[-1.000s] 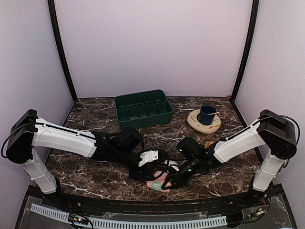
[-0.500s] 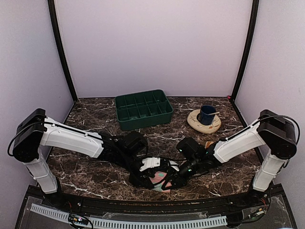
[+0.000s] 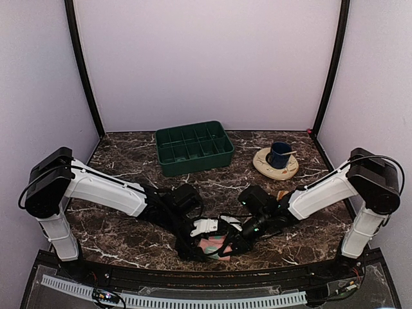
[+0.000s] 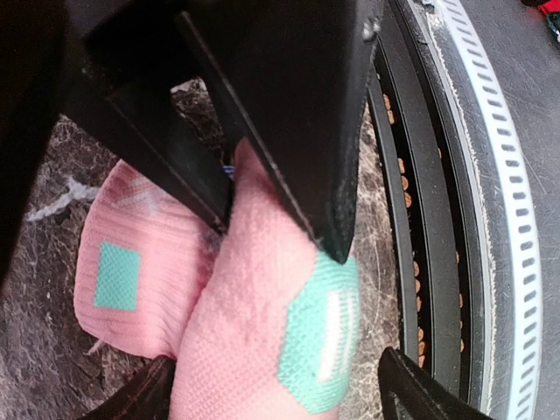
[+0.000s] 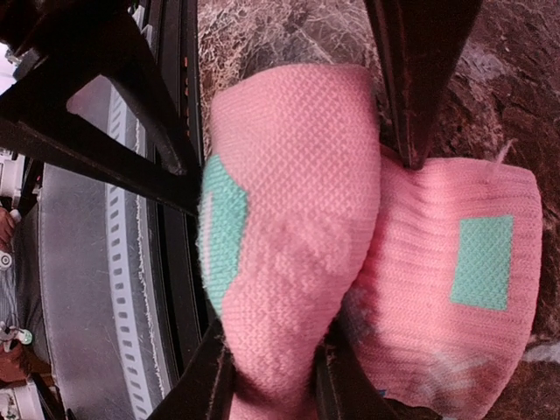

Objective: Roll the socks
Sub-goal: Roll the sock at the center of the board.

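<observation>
left end effector (image 4: 276, 394) just sprang wide off the pink knitted sock with teal patches (image 4: 254, 306) — half-rolled at the near edge of the marbled bench (image 3: 129, 154), right end effector (image 5: 273, 376) clenching it; likely a regrasp.

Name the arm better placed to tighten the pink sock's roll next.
Right. The right claw pinches the folded pink sock between its fingers, so it can hold the roll. The left claw stands open, its fingers wide of the fabric, gripping nothing.
</observation>
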Available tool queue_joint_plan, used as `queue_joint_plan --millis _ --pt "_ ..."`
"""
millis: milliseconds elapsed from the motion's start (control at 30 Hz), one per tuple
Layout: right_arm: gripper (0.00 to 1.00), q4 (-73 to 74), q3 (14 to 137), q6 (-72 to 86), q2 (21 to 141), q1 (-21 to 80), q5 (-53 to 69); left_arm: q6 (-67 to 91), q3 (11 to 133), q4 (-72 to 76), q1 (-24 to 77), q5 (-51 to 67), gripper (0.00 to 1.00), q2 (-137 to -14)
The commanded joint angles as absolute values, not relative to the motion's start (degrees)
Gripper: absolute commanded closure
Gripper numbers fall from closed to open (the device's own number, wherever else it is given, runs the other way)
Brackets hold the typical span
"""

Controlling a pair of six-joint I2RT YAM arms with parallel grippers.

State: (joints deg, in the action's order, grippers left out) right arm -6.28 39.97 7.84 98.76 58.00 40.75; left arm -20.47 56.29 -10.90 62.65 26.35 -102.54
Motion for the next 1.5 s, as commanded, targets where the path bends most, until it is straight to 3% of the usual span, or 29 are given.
queue_joint_plan --millis 0,433,1000,1200,1333,1467 --pt "0.95 0.5 38.3 8.2 101.5 58.2 38.7 -19.7 56.5 -9.6 62.9 24.8 0.23 -102.4" --pt "0.95 0.5 38.4 8.3 101.8 58.3 38.8 -17.3 52.2 -1.6 65.1 13.0 0.26 -96.0" --pt "0.95 1.2 38.9 8.0 102.0 58.3 38.9 -18.5 51.2 -2.1 67.3 13.7 0.32 -96.6" --pt "0.95 0.9 38.7 8.4 102.0 58.3 39.0 -18.6 51.9 -2.6 67.3 14.7 0.46 -98.6" --pt "0.95 0.9 38.6 8.5 101.9 58.3 39.0 -18.5 52.3 -3.0 67.3 15.5 0.50 -99.9" --pt "0.96 0.7 38.5 8.7 102.0 58.3 38.9 -18.5 52.8 -3.8 67.3 16.0 0.67 -100.7"
